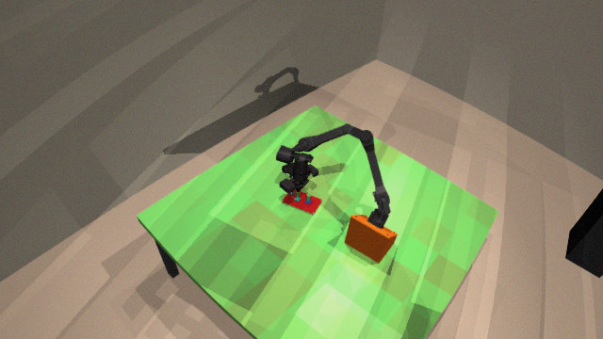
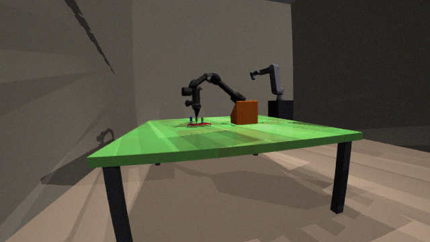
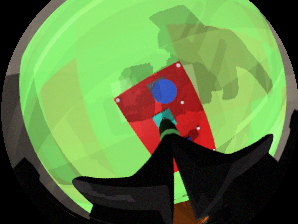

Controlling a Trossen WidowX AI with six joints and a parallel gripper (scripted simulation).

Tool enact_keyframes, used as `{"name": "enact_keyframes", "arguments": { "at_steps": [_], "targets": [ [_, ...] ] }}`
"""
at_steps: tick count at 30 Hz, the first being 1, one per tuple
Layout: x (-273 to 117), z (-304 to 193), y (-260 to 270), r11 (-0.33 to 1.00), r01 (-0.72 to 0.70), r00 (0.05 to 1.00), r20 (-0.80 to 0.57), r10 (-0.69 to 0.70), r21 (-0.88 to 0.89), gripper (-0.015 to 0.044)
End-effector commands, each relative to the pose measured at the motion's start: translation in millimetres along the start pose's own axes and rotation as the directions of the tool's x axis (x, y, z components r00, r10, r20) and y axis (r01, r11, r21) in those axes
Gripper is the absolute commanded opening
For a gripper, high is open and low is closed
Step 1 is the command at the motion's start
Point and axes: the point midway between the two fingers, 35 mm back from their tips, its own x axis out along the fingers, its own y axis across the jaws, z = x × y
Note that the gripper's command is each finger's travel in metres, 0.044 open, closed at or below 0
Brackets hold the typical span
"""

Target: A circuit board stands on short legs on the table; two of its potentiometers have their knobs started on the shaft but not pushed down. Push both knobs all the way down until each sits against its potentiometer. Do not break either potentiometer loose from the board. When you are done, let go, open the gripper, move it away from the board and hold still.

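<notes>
Circuit board [image 1: 301, 202], red, parked on the green worktop [image 1: 264, 264] roughly mid-surface, well apart from the orange base block [image 1: 370, 237] anchoring the arm. Two knobs poking up from it: blue knob [image 3: 164, 91] at the far end in the wrist view, fully exposed, and another blue knob [image 3: 166, 121] mostly hidden behind the fingers. End effector [image 3: 174, 143] clenched tight, pinched to a single point, gripping nothing. Makes sense as a setup: closed fingers work as a blunt poker for pressing straight down, no grasp needed. Pointing vertically down over the board in the exterior view, lined up over the teal part between the two knobs, probably so the push goes along the shaft rather than sideways and doesn't lever the potentiometer off. Can't tell whether the tip is actually touching the teal part or just above it. Far one looks like the job left after this. No containers anywhere, so nothing to report there.
</notes>
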Motion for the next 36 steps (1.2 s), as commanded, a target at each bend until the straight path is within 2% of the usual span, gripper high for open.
{"name": "enact_keyframes", "arguments": {
  "at_steps": [1, 36],
  "targets": [
    [11.3, 1.5, -1.8, 1.000, 0.006, 1.000, -0.010, -0.006, 0.012, 0.0000],
    [17.2, 1.5, -1.9, 1.000, 0.006, 1.000, -0.010, -0.006, 0.012, 0.0000]
  ]
}}
